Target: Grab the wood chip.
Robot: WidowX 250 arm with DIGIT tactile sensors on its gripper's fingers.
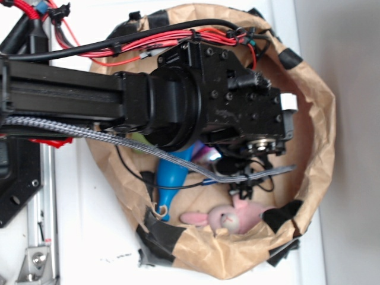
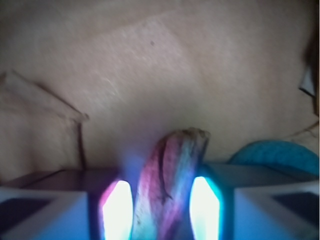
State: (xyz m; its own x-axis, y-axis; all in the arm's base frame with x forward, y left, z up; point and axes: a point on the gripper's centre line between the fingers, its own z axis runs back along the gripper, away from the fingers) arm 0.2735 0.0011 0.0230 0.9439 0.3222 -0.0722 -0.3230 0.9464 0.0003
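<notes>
1. White bench [image 1: 89, 237] carries a crumpled brown paper bag [image 1: 320, 119] rolled open like a bowl, black tape patches on its rim; grey wall on the far right.
2. Tool [image 2: 161, 207] in the wrist view: two glowing pads [image 2: 118, 210] stand at either side of the wood chip [image 2: 170, 175]. Both look pressed to its sides, so the tool is clamped on the chip.
3. Wood chip stands roughly upright between the pads, grooved with a dark crack down it, its tip leaning slightly right and poking above the pads. Blue and pink light tints it.
4. Behind the chip, plain brown paper with a folded flap [image 2: 45, 107] on the left.
5. Blue bottle [image 2: 277, 155] edge shows just right of the tool in the wrist view.
6. Exterior view: black arm [image 1: 196, 95] reaches over the bag from the left, hiding the tool and chip; red and black cables [image 1: 154, 38] run on top.
7. Blue bottle [image 1: 172, 178] lies under the arm in the bag; a pink plush toy [image 1: 228, 215] lies near the bag's lower rim, beside the bottle's neck.
</notes>
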